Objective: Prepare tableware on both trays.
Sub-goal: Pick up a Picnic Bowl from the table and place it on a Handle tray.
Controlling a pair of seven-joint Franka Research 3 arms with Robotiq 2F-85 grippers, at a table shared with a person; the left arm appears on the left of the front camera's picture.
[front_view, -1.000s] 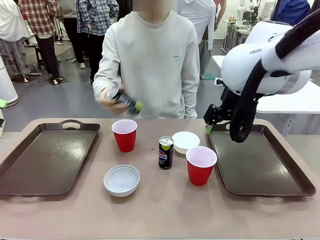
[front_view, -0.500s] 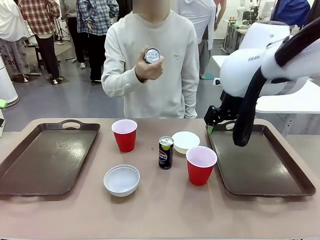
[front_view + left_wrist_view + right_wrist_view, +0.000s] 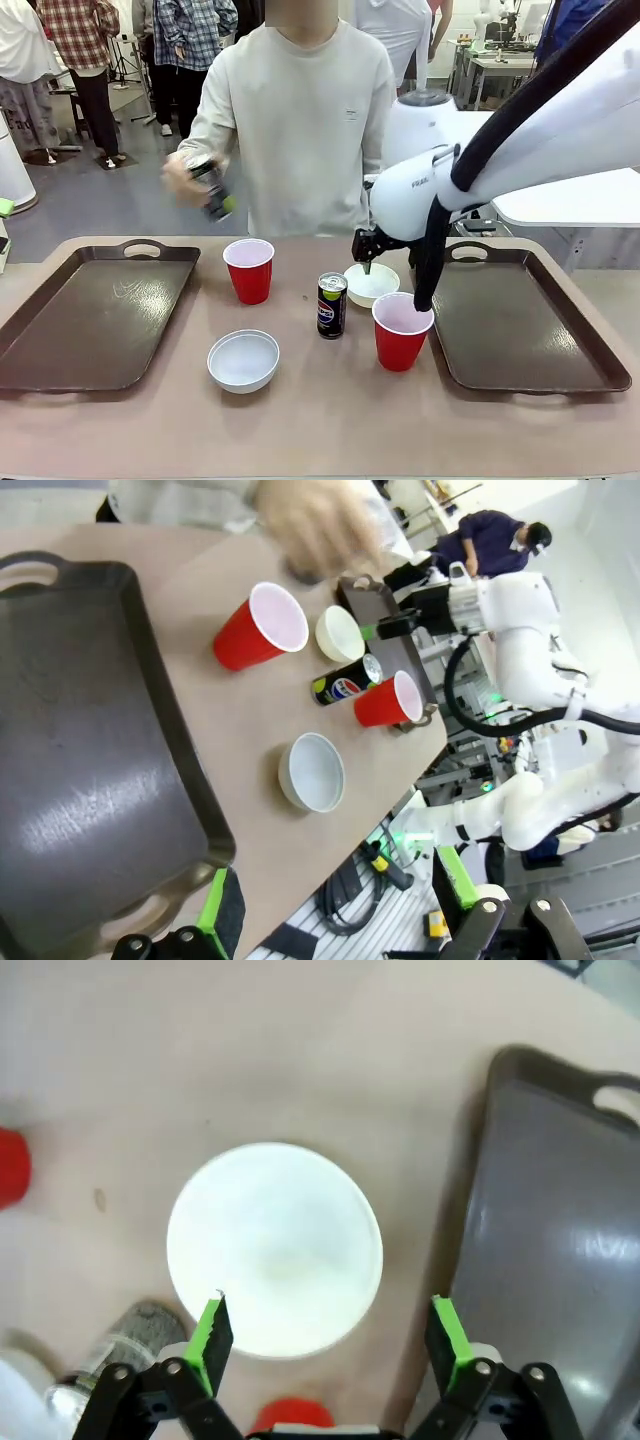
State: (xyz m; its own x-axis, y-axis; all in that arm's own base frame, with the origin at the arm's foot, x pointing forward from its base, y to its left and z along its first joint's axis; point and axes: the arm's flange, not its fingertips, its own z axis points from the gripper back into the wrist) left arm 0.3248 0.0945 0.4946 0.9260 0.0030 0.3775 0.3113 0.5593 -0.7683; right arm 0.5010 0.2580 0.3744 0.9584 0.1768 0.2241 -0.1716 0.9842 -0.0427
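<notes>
Two dark brown trays lie at the table's ends, the left tray (image 3: 90,320) and the right tray (image 3: 520,330), both bare. Between them stand two red cups (image 3: 249,270) (image 3: 401,330), a black can (image 3: 332,305), a near white bowl (image 3: 243,360) and a far white bowl (image 3: 370,283). My right gripper (image 3: 367,258) hangs open just above the far bowl (image 3: 274,1248), and its fingers (image 3: 330,1335) straddle the bowl's near side. The person's hand holds a second can (image 3: 212,190) in the air. My left gripper (image 3: 335,900) is open, raised in front of the left tray's near edge.
The person stands at the far edge, behind the left cup. In the right wrist view the right tray's rim (image 3: 480,1220) runs close beside the bowl, the can top (image 3: 130,1335) sits at lower left, and a red cup rim (image 3: 290,1415) shows between the fingers.
My right arm swung left from the right tray's far corner to above the far bowl. The person's hand with the can moved from chest height down and to the left.
</notes>
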